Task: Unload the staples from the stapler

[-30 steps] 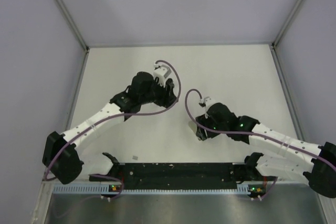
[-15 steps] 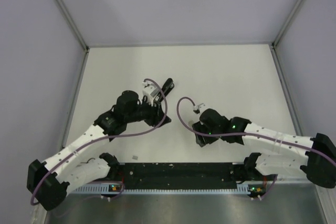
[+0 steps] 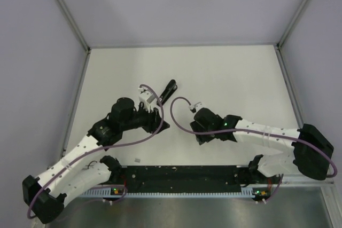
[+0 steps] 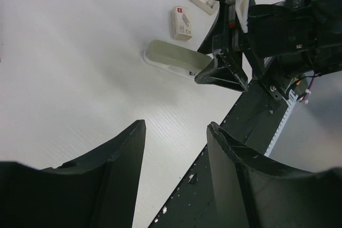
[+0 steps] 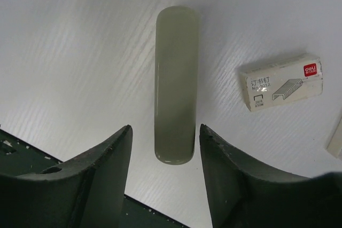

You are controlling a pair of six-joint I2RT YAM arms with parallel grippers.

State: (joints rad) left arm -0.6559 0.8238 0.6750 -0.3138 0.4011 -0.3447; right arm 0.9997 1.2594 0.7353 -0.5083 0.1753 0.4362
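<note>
Light is soft, even and comes from overhead, so shadows stay faint and diffuse. The top view is bright but slightly soft and low in detail; the white table [image 3: 230, 73] reads flat, with no hotspots. In the left wrist view the table is light grey at upper left and brighter lower down; the left gripper [image 4: 175, 126] is dark and out of focus. The right wrist view is sharpest: print on the small box [image 5: 281, 81] is readable, there is a dull sheen along the grey-green bar [image 5: 176, 84], and the right gripper [image 5: 165, 127] is close and blurry.
</note>
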